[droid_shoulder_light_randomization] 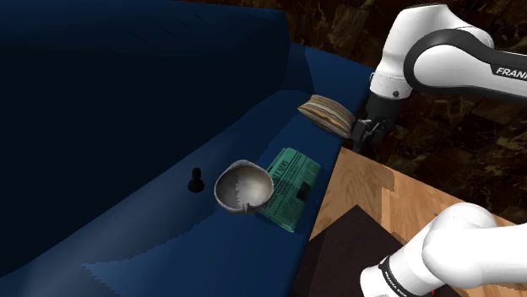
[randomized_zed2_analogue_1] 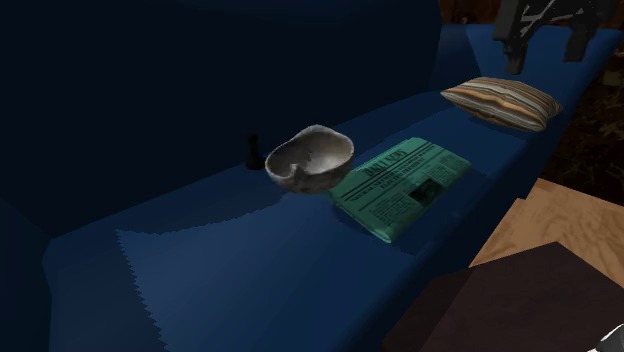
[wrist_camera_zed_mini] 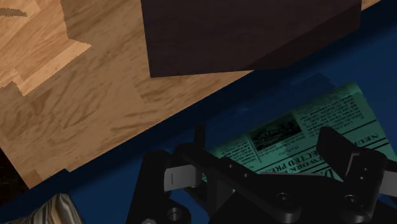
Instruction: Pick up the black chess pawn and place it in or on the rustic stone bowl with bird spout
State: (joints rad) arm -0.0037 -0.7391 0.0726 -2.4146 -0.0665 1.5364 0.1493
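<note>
A dark blue sofa [droid_shoulder_light_randomization: 127, 93] carries everything here, and its soft seat looks a poor footing for anything small and upright: one nudge could tip the piece over. The white arm [droid_shoulder_light_randomization: 439, 59] hangs over the seat's far end, at the shoulder view's right, well apart from its target. A green newspaper [droid_shoulder_light_randomization: 291, 187] lies flat on the seat against the grey stone bowl [droid_shoulder_light_randomization: 243, 187], and a striped cushion [droid_shoulder_light_randomization: 328, 114] rests beyond it, near the hand. The bowl sits between the arm and the pawn, so a low, straight approach risks knocking it or dragging the paper. The black gripper [wrist_camera_zed_mini: 264, 145] hovers by the striped cushion, its two fingers standing apart with nothing between them. Smallest of all, the black chess pawn [droid_shoulder_light_randomization: 196, 180] stands upright on the seat near the bowl, on the shoulder view's left of it. Dark on dark cloth, slim and round-headed, it looks easy to misjudge and pinch off-centre
</note>
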